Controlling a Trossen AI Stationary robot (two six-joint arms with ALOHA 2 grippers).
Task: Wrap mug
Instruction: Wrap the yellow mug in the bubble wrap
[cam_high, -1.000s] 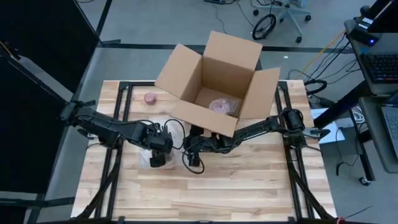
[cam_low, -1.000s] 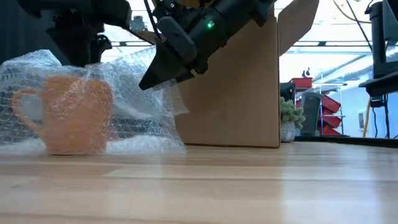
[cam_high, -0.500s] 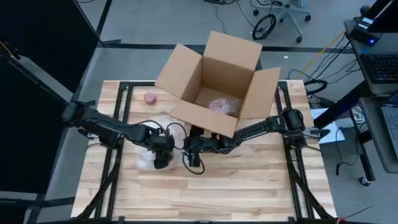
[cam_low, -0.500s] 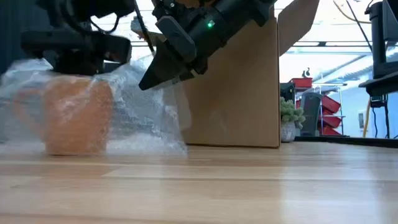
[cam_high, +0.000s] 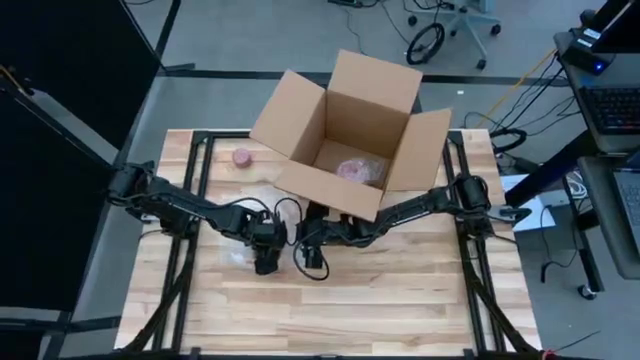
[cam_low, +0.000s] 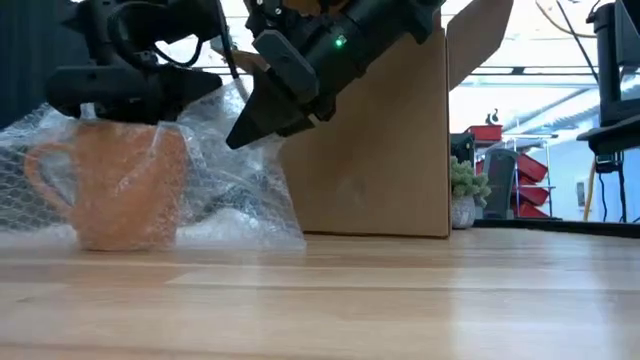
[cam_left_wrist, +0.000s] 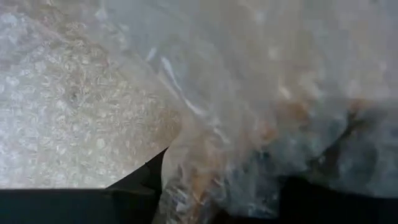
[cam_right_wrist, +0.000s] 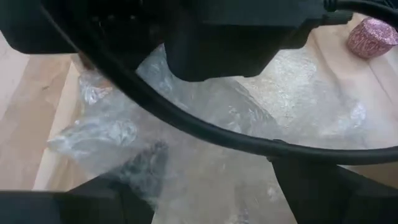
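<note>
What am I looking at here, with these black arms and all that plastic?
These are two robot arms at a wooden table, each ending in a two-fingered claw. One picture looks straight down from above, one looks level across the tabletop, and two come from small cameras on the arms' wrists. On the table stands an orange ceramic mug draped in a clear sheet of bubble wrap, which the arms are folding around it. The left claw is down over the mug, pressed into the wrap. The right claw hangs just beside it. Whether either is pinching the plastic is not clear. Behind them sits an open brown cardboard box with a pinkish wrapped bundle inside, and a small pink roll lies near the table's far edge.
</note>
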